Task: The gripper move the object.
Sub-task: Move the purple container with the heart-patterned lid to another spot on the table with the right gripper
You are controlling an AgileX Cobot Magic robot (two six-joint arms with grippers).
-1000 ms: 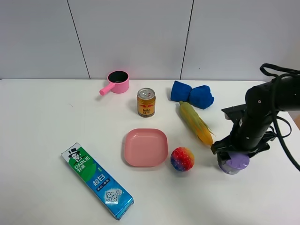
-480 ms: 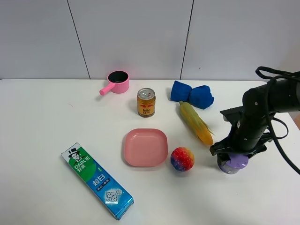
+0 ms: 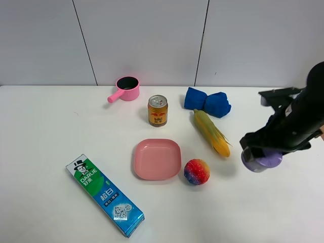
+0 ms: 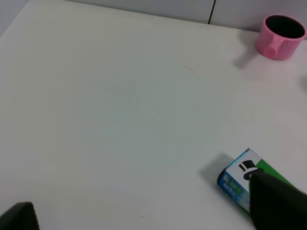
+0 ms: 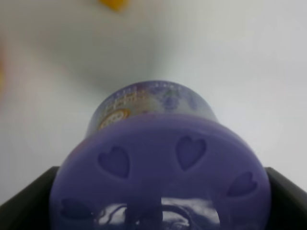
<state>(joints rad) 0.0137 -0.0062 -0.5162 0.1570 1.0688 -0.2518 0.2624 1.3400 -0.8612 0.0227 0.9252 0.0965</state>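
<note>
Carrying step, by look. High view: right pincer clamped on object, tilted, seemingly off desk, right of rainbow ball. Left wrist: left pincer spread, empty, beside toothpaste box. Right wrist: object fills frame between jaws. Next: lower level, release.

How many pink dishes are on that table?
2: a pink saucepan at the back left, and a pink plate in the middle, beside the rainbow ball. None looks hidden.
</note>
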